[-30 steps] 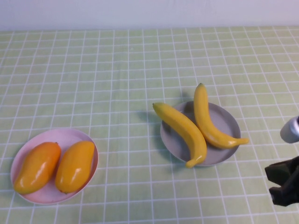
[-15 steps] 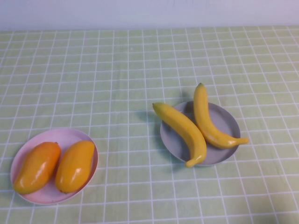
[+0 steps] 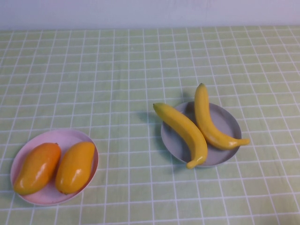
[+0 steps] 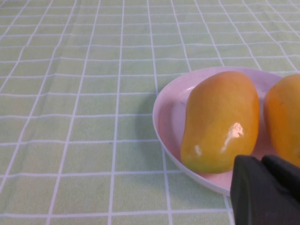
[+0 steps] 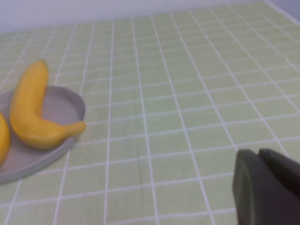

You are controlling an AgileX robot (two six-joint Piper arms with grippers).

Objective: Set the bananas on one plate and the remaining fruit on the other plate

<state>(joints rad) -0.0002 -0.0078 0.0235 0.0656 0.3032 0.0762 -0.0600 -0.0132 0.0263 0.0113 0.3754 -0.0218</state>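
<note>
Black left gripper [image 4: 266, 190] is hanging just beside the pale pink round plate [image 4: 165, 110], black right gripper [image 5: 267, 187] near the grey-blue round plate [image 3: 229, 119]; both are closed and empty. Two plump orange-yellow mango-like fruits [image 3: 56, 167] are lying on the pink plate, two long glossy yellow bananas [image 3: 199, 124] on the grey one, overhanging its rim; a nudge could be rolling them off.

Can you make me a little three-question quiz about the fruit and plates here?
1. True or false: both bananas lie on the grey plate.
2. How many mangoes are on the pink plate?
3. Which is outside the high view? A) left tool B) right tool C) both

Key: 1 true. 2 two. 3 C; each tool shows only in its own wrist view, the left tool beside the pink plate, the right tool beside the grey plate.
</note>
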